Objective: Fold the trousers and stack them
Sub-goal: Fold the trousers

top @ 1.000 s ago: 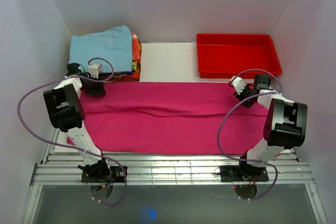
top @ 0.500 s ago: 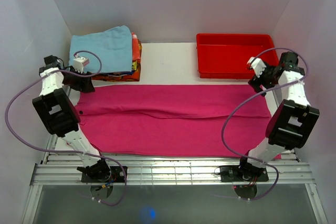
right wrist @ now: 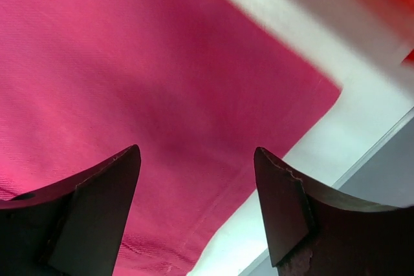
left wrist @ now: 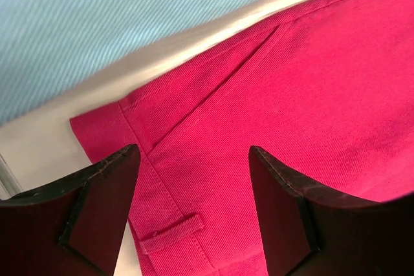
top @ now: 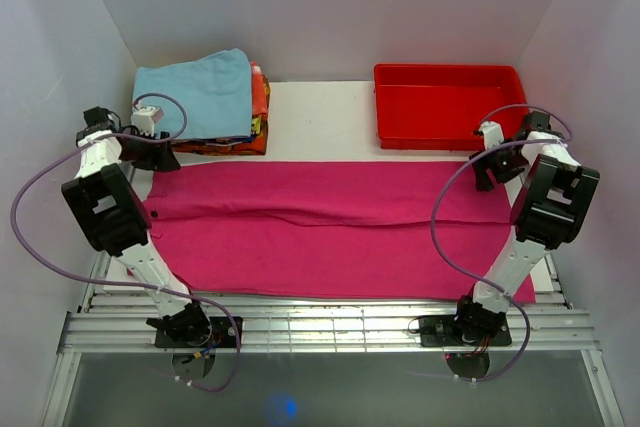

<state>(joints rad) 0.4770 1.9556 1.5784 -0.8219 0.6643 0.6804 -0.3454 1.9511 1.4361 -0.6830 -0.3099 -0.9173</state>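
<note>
The magenta-pink trousers [top: 330, 237] lie spread flat across the table, unfolded, with the line between the legs running left to right. My left gripper [top: 160, 159] hovers open over their far left corner. In the left wrist view the waistband, a belt loop [left wrist: 171, 231] and a pocket seam show beneath the left gripper [left wrist: 194, 153], with nothing held. My right gripper [top: 486, 175] hovers open above the far right corner. There the trousers' hem corner [right wrist: 278, 121] lies below the right gripper [right wrist: 195, 153] on the white table [right wrist: 362, 127].
A stack of folded clothes topped by a light blue cloth [top: 200, 92] stands at the back left, just beyond the left gripper. A red tray [top: 450, 102] stands at the back right. Walls stand close on both sides. Metal rails [top: 330, 327] run along the near edge.
Both grippers have opened and let go of the trousers' far edge. The arms swung outward toward the side walls, then settled over the far corners.
</note>
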